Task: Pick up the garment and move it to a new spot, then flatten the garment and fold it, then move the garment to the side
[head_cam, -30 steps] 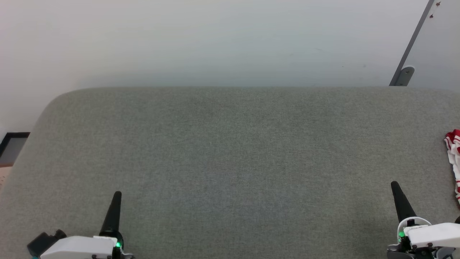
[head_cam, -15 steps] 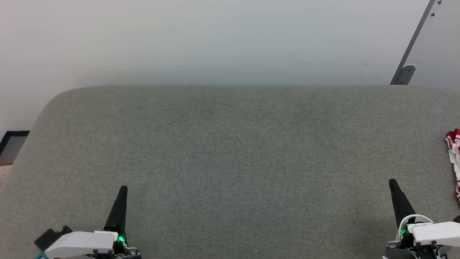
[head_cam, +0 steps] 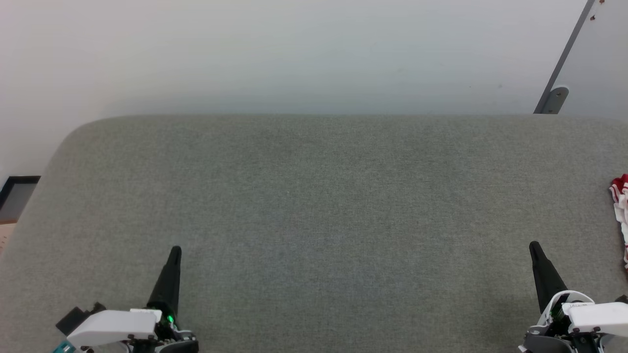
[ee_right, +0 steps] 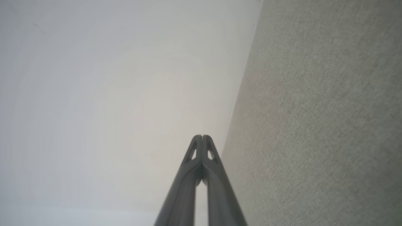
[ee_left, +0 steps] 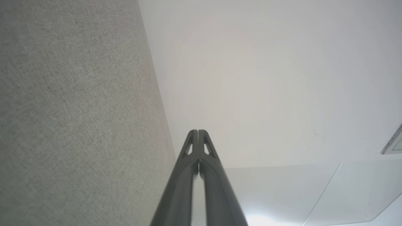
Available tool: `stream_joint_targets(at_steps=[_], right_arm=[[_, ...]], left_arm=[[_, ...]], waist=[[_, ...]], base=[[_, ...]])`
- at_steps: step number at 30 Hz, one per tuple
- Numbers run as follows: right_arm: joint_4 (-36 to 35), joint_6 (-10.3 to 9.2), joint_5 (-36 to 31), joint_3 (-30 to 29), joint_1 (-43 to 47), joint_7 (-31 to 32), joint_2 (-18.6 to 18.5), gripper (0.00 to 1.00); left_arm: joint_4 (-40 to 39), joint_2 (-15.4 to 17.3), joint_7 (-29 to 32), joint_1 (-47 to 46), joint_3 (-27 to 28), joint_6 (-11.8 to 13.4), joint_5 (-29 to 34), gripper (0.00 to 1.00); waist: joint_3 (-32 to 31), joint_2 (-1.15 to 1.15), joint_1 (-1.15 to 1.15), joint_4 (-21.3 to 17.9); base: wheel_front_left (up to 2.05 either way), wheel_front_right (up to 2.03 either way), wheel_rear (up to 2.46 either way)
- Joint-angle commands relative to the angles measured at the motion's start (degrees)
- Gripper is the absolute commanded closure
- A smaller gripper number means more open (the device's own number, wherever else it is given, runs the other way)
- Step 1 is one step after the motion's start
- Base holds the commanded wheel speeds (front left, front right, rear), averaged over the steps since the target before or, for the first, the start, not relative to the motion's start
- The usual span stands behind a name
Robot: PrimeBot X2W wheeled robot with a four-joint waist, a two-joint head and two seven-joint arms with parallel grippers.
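A narrow strip of the garment (head_cam: 621, 206), red with white-and-red stripes, lies on the grey fabric surface (head_cam: 314, 196) at the far right edge of the head view; the frame cuts off the rest of it. My right gripper (head_cam: 534, 245) is at the lower right, a little to the left of that strip and apart from it, shut with nothing in it. My left gripper (head_cam: 175, 251) is at the lower left, far from the cloth, also shut and empty. In the wrist views the left gripper's (ee_left: 197, 131) and the right gripper's (ee_right: 202, 136) fingers are pressed together over the fabric.
A pale wall rises behind the surface's far edge. A grey metal bar with a bracket (head_cam: 554, 95) slants down at the top right. A dark framed object (head_cam: 14, 193) sits beyond the rounded left corner of the surface.
My left gripper has moved forward and a little toward the middle. The right gripper has crept forward slightly. The head view has shifted a little.
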Motion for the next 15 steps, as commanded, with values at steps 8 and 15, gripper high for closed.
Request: stream_joint_targets(at_steps=[8,15], right_arm=[[-0.3,-0.08,3.8,-0.5,-1.0,1.1,0.6,1.0],[-0.2,-0.08,4.9,-0.6,-0.8,1.3,0.8,1.0]], left_arm=[[0.2,-0.6,1.1,-1.2,-0.1,-0.3,-3.2,1.0],[0.2,-0.8,1.3,-1.4,-0.1,-0.3,-4.0,1.0]], waist=[[0.2,0.0,0.0,0.0],[0.3,0.0,0.0,0.1]], base=[[0.0,0.0,0.0],[0.0,0.0,0.0]])
